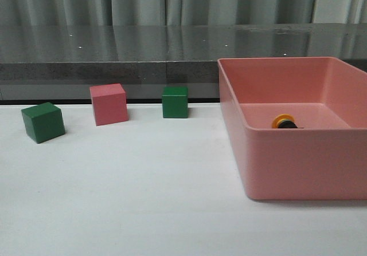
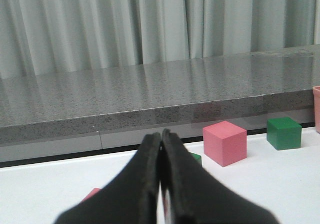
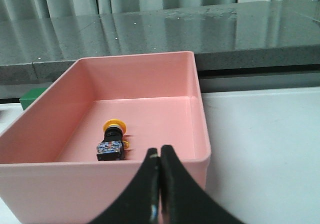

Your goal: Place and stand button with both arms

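Observation:
The button (image 1: 284,122) lies on its side on the floor of the pink bin (image 1: 298,164), yellow cap toward the far wall. In the right wrist view the button (image 3: 112,141) shows its yellow cap, black body and blue base block. My right gripper (image 3: 160,153) is shut and empty, outside the bin's near wall (image 3: 100,184), a little right of the button. My left gripper (image 2: 161,135) is shut and empty, well above the white table near the cubes. Neither arm shows in the front view.
A green cube (image 1: 42,122), a pink cube (image 1: 108,103) and a second green cube (image 1: 175,102) stand in a row at the back left of the white table. A grey stone ledge (image 1: 114,55) and curtains run behind. A pink object (image 2: 90,195) peeks beside the left fingers.

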Tool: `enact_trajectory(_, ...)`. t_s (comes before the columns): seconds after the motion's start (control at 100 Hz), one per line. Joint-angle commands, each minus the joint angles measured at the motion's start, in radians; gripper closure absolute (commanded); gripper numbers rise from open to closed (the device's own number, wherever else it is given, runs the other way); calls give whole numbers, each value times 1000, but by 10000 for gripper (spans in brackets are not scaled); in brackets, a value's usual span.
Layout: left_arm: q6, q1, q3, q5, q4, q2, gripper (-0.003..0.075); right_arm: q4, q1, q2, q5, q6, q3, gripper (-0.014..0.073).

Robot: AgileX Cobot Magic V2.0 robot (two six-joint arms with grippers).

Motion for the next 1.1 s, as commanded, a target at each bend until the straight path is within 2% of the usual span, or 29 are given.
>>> enact_trajectory(0.0,-12,2,45,-78,0,-27,740,1,-7,-15,-88,-11,-12,663)
enact_trajectory(0.14,-12,2,45,-78,0,-27,740,1,-7,-15,-113,-11,-12,663)
enact_trajectory(0.24,-12,2,45,-78,0,-27,740,1,-7,-15,-206,-10,-17,663)
enact_trajectory(0.3,-12,2,45,-78,0,-27,740,5,-7,-13,-215,2,-45,663)
enact_trajectory(0.39,-12,2,45,-78,0,-27,740,7,-6,-2,-146,38,-135,663)
enact_trajectory(0.5,-12,2,45,-78,0,-27,740,21,1,61,14,47,-288,663)
enact_trajectory(0.61,-12,2,45,-78,0,-27,740,101,1,189,168,47,-469,663)
enact_trajectory(0.71,-12,2,45,-78,0,-27,740,188,1,330,235,46,-604,663)
enact_trajectory(0.86,-12,2,45,-78,0,-27,740,285,1,554,237,46,-744,663)
enact_trajectory(0.98,-12,2,45,-78,0,-27,739,296,1,731,200,38,-818,663)
enact_trajectory(1.09,-12,2,45,-78,0,-27,740,296,4,890,197,-38,-885,663)
